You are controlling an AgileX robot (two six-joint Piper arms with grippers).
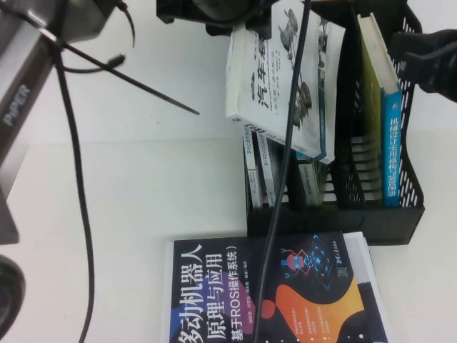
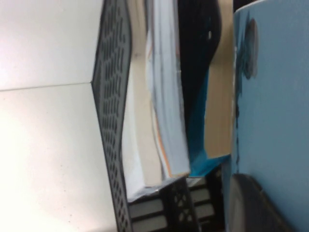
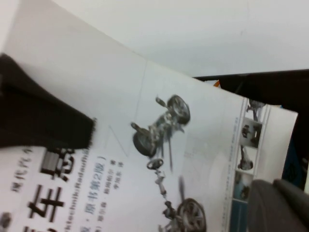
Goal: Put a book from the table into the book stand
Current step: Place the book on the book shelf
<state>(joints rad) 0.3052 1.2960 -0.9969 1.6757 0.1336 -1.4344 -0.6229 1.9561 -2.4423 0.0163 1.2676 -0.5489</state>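
**White book held tilted over the rack's compartments**

The book (image 1: 282, 78), white-covered with grey suspension drawings and a black Chinese title, hangs tilted above the book stand (image 1: 335, 214), its lower corner dipping toward the left and middle compartments and its upper edge reaching the top of the high view. There the left gripper's dark body sits over that edge. The right wrist view looks onto the cover at very close range, with a dark finger (image 3: 43, 121) lying across it; the right gripper's jaws are pressed together, and it holds nothing. The left gripper (image 2: 260, 203) is beside the stand's perforated side wall, looking along the upright books inside; its jaws are closed on the white book. A blue-spined book (image 1: 391, 146) stands in the right compartment. A dark navy book (image 1: 275, 293) with an orange graphic lies flat on the table (image 1: 143, 171) just in front of the stand
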